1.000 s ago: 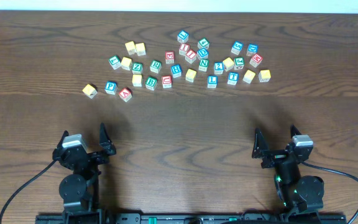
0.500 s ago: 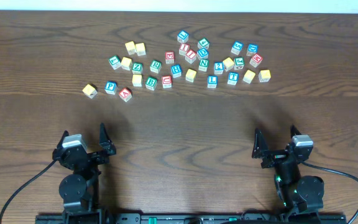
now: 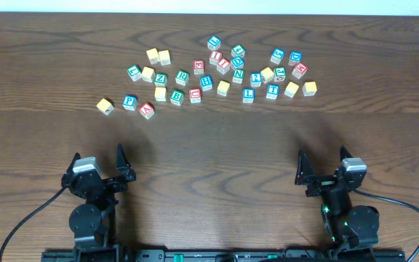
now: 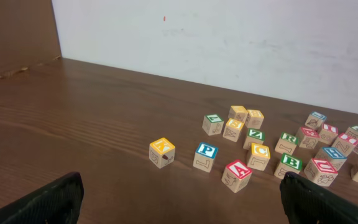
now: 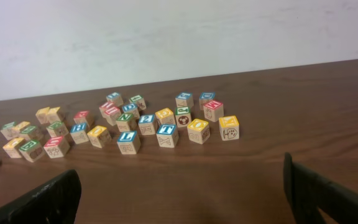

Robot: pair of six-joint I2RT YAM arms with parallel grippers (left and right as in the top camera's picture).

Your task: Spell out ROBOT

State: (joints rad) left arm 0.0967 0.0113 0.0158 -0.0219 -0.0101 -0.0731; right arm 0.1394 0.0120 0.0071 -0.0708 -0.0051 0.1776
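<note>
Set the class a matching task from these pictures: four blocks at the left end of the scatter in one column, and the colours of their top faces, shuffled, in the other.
Blocks:
1. A block
2. P block
3. B block
4. leftmost block

Colours:
a. blue
b. yellow
c. red
d. green

Pairs: 1-c; 2-a; 3-d; 4-b
</note>
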